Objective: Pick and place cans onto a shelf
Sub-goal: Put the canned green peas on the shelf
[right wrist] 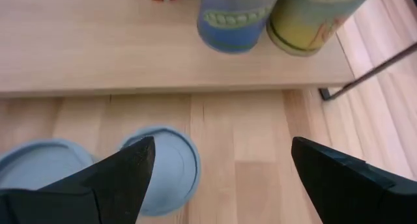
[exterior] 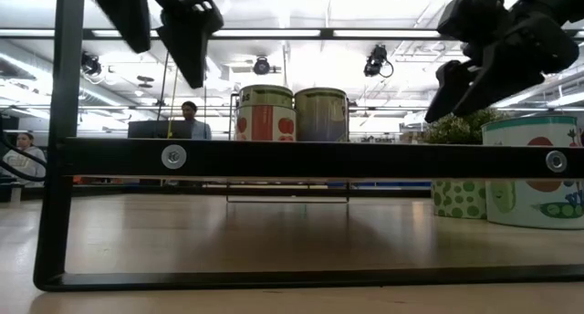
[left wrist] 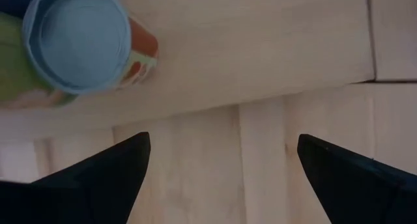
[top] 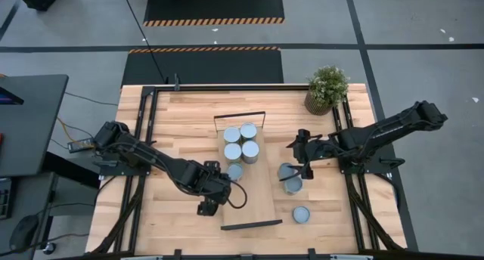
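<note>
Cans are sitting in two groups in the high view: four (top: 240, 141) clustered in a square plus a fifth (top: 235, 171) just nearer on the shelf (top: 257, 199), and three more on the table (top: 181, 116) to the shelf's right, two (top: 290, 178) touching each other and one (top: 301, 214) alone nearer the front edge. The left gripper (top: 214, 202) is hovering at the shelf's left edge, released and empty; the right gripper (top: 301, 156) is hanging over the pair of table cans, fingers spread, grasping nothing. A potted plant (top: 327, 88) is standing at the table's far right corner. In the low view, two shelf cans (exterior: 294, 113) are showing side by side behind the shelf's black end frame (exterior: 274, 157), another can (exterior: 534, 168) is standing at the right, and both grippers are hanging above, clear of everything. In the left wrist view, the dark fingers (left wrist: 98, 178) are standing wide apart over bare wood, with one blue-topped can (left wrist: 81, 38) on the shelf board ahead. In the right wrist view, the spread fingers (right wrist: 111, 178) are framing a table can's top (right wrist: 171, 168) beneath them, a second top (right wrist: 39, 162) beside it, with labelled cans (right wrist: 234, 19) standing on the shelf beyond.
</note>
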`<control>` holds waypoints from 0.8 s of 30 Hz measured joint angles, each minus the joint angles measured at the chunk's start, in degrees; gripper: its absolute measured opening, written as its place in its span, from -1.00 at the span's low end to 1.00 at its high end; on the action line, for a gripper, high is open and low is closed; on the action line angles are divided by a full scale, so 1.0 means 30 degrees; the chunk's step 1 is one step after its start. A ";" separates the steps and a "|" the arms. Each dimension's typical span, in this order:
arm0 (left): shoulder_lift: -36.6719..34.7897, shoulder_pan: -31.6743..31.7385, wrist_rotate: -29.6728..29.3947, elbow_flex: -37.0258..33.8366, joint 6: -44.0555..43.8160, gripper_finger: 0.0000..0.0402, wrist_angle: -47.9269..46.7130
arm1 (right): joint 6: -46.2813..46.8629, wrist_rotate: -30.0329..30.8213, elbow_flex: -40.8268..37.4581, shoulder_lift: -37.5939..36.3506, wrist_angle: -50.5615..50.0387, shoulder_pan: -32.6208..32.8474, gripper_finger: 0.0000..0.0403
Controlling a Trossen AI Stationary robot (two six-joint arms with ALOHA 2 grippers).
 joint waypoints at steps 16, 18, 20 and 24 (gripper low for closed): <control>-0.0614 -0.0576 -0.0554 -0.2244 -0.0314 0.96 0.1062 | 0.3412 -0.0038 0.0000 0.0326 -0.2278 0.0388 0.83; -0.0940 -0.0576 -0.0558 -0.2236 -0.0317 0.96 0.1170 | 0.3361 -0.0078 0.0000 0.0612 -0.1978 0.0729 0.83; -0.1194 -0.0583 -0.0554 -0.2229 -0.0449 0.96 0.1258 | 0.3320 -0.0052 0.0000 0.0933 -0.2067 0.0961 0.83; -0.1775 -0.0568 -0.0595 -0.2222 -0.0672 0.96 0.1915 | 0.3189 -0.1188 0.0000 0.1821 -0.1617 0.1233 0.83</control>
